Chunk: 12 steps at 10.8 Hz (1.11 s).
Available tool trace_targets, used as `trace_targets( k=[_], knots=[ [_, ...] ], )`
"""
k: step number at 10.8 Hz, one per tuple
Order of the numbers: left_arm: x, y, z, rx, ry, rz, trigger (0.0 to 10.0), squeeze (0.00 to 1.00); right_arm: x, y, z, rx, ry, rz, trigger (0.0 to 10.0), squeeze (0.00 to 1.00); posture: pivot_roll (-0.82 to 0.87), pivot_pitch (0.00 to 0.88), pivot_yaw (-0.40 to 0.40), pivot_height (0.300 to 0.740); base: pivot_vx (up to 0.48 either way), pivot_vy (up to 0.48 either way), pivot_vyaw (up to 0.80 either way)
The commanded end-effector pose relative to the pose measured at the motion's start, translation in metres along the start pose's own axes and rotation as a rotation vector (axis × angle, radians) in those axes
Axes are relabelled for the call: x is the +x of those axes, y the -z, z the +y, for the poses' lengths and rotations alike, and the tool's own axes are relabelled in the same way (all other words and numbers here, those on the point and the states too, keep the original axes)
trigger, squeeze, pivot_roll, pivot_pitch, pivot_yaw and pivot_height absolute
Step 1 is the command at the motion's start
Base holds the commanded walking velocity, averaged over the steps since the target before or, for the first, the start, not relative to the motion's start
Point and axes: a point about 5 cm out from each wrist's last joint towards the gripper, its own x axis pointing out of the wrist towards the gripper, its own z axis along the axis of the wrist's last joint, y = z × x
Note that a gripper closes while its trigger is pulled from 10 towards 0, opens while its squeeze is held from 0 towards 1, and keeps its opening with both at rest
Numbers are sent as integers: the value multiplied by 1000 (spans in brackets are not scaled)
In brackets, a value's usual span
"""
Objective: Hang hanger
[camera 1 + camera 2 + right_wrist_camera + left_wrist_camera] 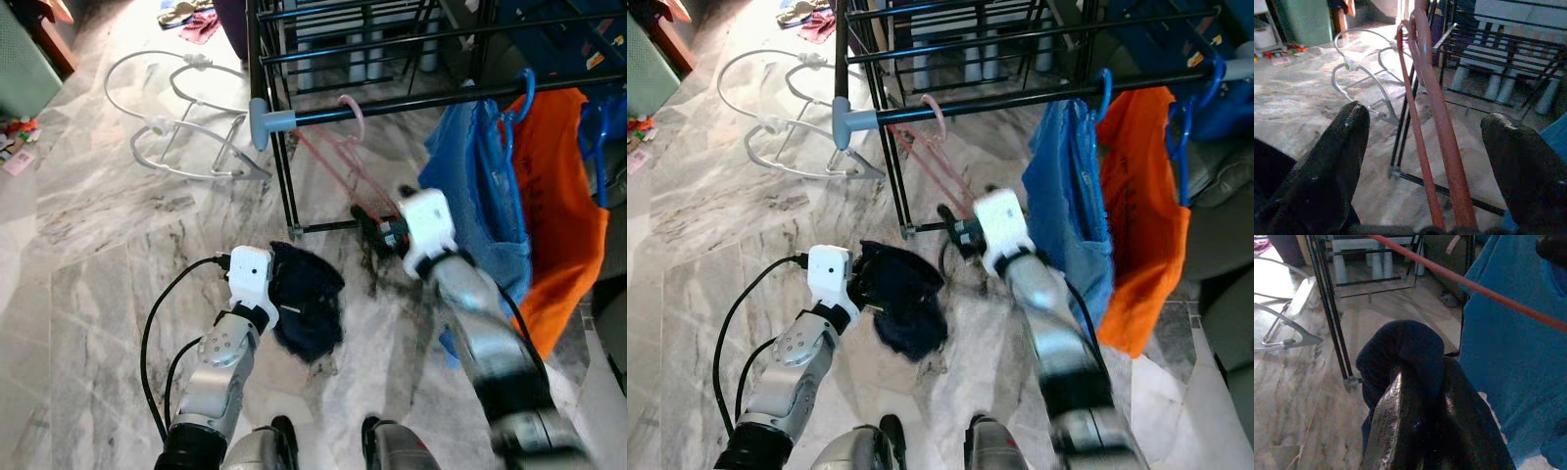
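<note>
Setting: lived-in home, laundry-drying corner of a room.

- Floor [118,255]: polished grey-and-white marble slabs, across the whole lower frame.
- Black metal drying rack [284,147]: upper centre, with several horizontal rails.
- Pink hanger [345,157]: hooked over the front rail, centre.
- Blue garment [480,196] and orange garment [558,215]: hung on blue hangers, right side.
- Dark navy cloth [309,299]: centre.
- White tubular frame [171,117]: lying on the floor, upper left.
- Small toys or oddments [15,142]: scattered at the far left edge.
- Crumpled cloths [191,18]: on the floor, top edge.
- Green furniture front [20,69]: top left corner.
</note>
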Motion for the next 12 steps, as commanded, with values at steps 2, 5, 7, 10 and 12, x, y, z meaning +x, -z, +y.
trace_targets(
  k=[2,5,7,10,12],
  knots=[
    [-6,0,5,15,-21,3,10000,0,11,4,-1,36,0,43,314,0,-131,268,113,740,0,0,0],
    [-7,1,7,30,-35,17,10000,0,18,4,1,18,-32,69,0,0,-129,265,113,740,0,0,0],
    [-5,0,6,29,-29,17,10000,0,22,1,-1,32,-53,73,0,0,-136,261,114,740,0,0,0],
    [-4,2,3,28,-26,24,10000,0,25,-3,-12,1,-77,101,0,0,-136,257,109,740,0,0,0],
    [-4,2,3,30,-30,26,10000,0,28,-7,-15,-9,-106,114,0,0,-133,256,106,740,0,0,0]
  ],
)
